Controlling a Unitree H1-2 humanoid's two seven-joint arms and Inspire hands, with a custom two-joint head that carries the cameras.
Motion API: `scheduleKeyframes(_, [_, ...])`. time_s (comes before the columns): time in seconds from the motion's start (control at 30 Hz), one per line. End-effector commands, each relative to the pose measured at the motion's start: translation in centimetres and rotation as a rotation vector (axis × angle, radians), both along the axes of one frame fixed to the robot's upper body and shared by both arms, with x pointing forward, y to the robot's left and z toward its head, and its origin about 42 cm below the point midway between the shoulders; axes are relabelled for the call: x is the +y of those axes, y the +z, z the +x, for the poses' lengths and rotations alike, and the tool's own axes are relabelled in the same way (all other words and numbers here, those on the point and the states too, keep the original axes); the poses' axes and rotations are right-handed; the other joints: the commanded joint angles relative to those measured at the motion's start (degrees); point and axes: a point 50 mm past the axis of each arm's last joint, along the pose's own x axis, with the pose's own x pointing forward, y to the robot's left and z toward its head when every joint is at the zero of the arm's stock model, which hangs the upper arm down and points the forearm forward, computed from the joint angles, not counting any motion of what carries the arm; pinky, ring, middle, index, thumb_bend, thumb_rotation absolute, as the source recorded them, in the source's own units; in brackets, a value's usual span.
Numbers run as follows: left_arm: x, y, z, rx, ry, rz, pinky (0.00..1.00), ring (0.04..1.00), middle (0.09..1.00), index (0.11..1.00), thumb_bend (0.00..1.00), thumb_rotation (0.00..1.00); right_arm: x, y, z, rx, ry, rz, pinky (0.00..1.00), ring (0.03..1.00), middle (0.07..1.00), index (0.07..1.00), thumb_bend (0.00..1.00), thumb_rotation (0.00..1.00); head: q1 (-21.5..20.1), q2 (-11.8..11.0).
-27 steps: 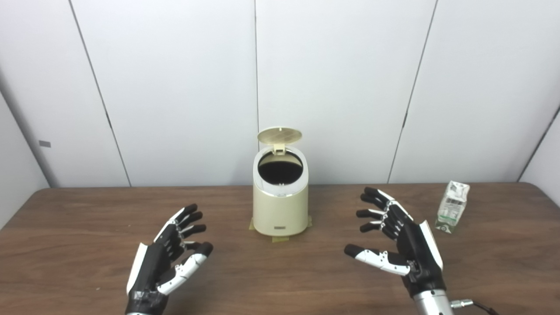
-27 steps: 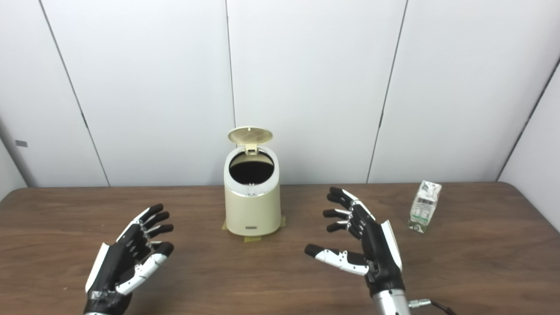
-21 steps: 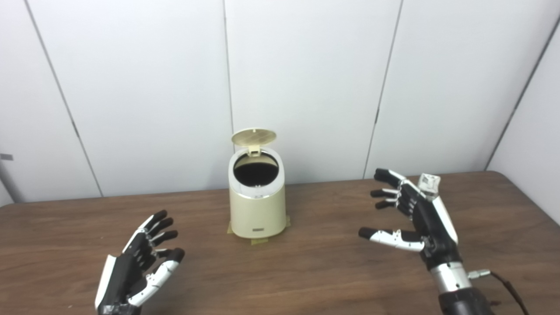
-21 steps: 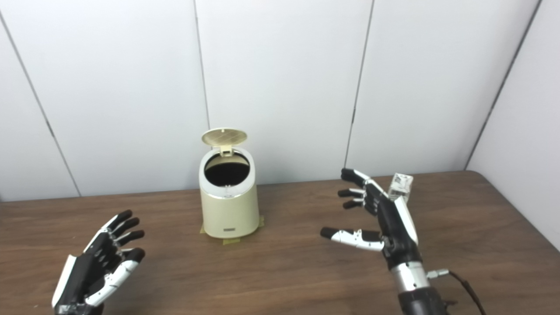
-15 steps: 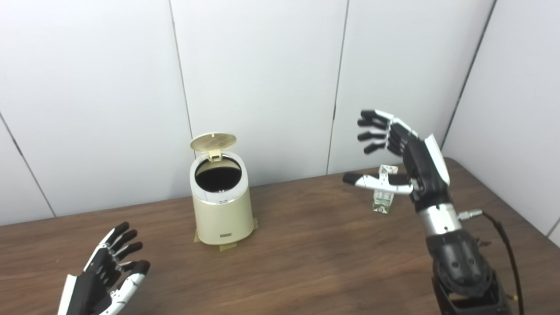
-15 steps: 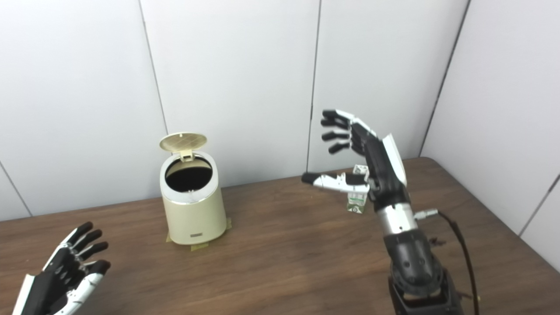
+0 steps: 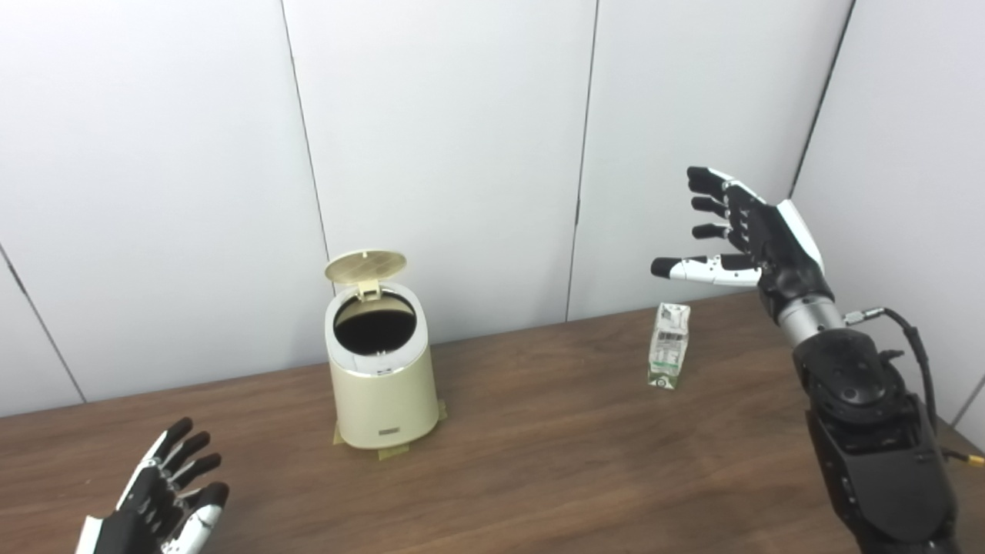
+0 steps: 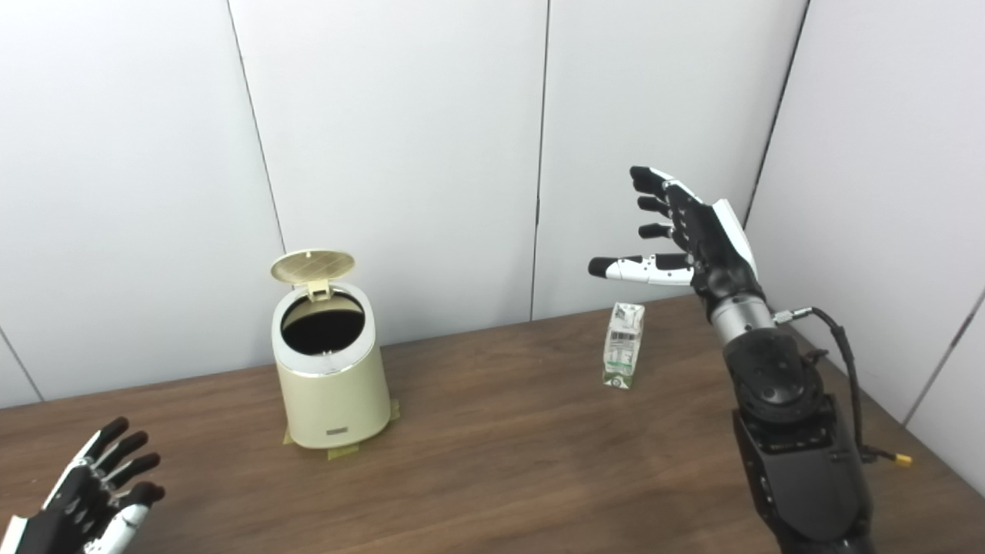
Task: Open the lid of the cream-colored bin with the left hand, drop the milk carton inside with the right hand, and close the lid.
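Left eye view: cream-colored bin (image 7: 381,385) stands on the table (image 7: 539,462), left of centre, toward the far edge. Its lid (image 7: 365,266) is tipped up on the rear hinge, and the round mouth shows dark inside. Judgement: the opening step is done; carton pickup, drop and lid closing are all left.

Milk carton (image 7: 668,355) stands upright on the table, well to the right of the bin, near the far edge. Nothing touches it.

Right hand (image 7: 750,235) is raised in the air above and a little right of the carton, clear of it. Fingers spread, thumb out to the left, holding nothing. It would need to come down around the carton before any lift.

Left hand (image 7: 158,504) sits low at the near left corner, well apart from the bin, partly cut by the picture edge. Fingers apart, empty.

Materials: bin is smooth, matte cream plastic, a rounded, slightly tapered drum with a paler top collar and a small label plate low on its front. Yellowish tape tabs show at its base. Lid underside is a flat disc with a faint grid. Carton is a slim printed paperboard box, white and green. Table is dark wood-grain; wall panels are plain white.
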Motion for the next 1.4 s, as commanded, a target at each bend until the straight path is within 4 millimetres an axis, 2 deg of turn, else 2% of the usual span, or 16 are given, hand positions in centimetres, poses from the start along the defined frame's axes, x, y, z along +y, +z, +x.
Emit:
scheduleKeyframes(0.0, [0.1,1.8,1.1,-0.085,-0.018,0.003,0.68,0.811,0.875,0.919,0.49,0.33,0.0,2.3,0.9,-0.063,0.026,-0.057,0.71,0.905,0.929,0.886,0.86,0.19,-0.03,0.06])
scheduleKeyframes(0.07, [0.2,1.9,1.0,-0.083,-0.015,-0.001,0.68,0.813,0.874,0.917,0.49,0.33,-0.4,1.7,1.6,-0.024,0.031,-0.07,0.75,0.938,0.946,0.909,0.83,0.18,-0.09,0.13])
scheduleKeyframes(0.13, [0.2,1.9,0.9,-0.077,-0.014,-0.009,0.69,0.813,0.875,0.919,0.5,0.32,-0.9,0.9,2.3,-0.003,0.041,-0.055,0.79,0.963,0.965,0.922,0.83,0.21,-0.18,0.14])
scheduleKeyframes(0.3, [0.2,2.0,0.7,-0.075,-0.01,0.002,0.68,0.81,0.874,0.915,0.5,0.33,-2.0,-1.4,4.0,0.046,0.046,0.016,0.88,0.972,0.97,0.936,0.83,0.2,-0.12,0.39])
scheduleKeyframes(0.4, [0.3,2.0,0.6,-0.078,-0.01,0.016,0.67,0.801,0.869,0.914,0.5,0.34,-2.3,-2.5,4.8,0.102,0.046,0.018,0.87,0.967,0.981,0.968,0.85,0.25,0.14,0.6])
scheduleKeyframes(0.6, [0.3,2.1,0.4,-0.074,-0.018,0.006,0.68,0.813,0.876,0.916,0.49,0.31,-2.4,-4.6,5.6,0.136,0.072,0.014,0.85,0.944,0.978,0.971,0.88,0.28,0.24,1.01])
scheduleKeyframes(0.77, [0.3,2.2,0.4,-0.073,-0.018,0.013,0.66,0.803,0.87,0.908,0.49,0.3,-2.4,-6.2,6.2,0.167,0.088,0.019,0.91,0.981,0.987,0.988,0.94,0.32,0.23,1.21])
scheduleKeyframes(0.87, [0.4,2.3,0.3,-0.069,-0.021,0.002,0.67,0.804,0.872,0.909,0.48,0.28,-2.5,-7.1,6.2,0.173,0.087,0.007,0.9,0.972,0.979,0.984,0.91,0.29,0.17,1.25])
scheduleKeyframes(1.0, [0.4,2.4,0.3,-0.068,-0.021,0.008,0.66,0.802,0.871,0.909,0.49,0.28,-2.8,-8.0,6.2,0.196,0.098,0.049,0.93,0.981,0.989,0.986,0.9,0.25,0.22,1.37])
scheduleKeyframes(1.17, [0.4,2.5,0.2,-0.061,-0.034,0.005,0.68,0.81,0.875,0.914,0.49,0.26,-2.6,-8.9,6.1,0.231,0.08,0.014,0.94,0.975,0.971,0.977,0.86,0.19,0.27,1.45])
scheduleKeyframes(1.37, [0.4,2.5,0.1,-0.057,-0.041,0.033,0.67,0.802,0.868,0.906,0.49,0.26,-2.6,-9.9,6.1,0.241,0.034,-0.025,0.88,0.93,0.946,0.938,0.85,0.17,0.34,1.47])
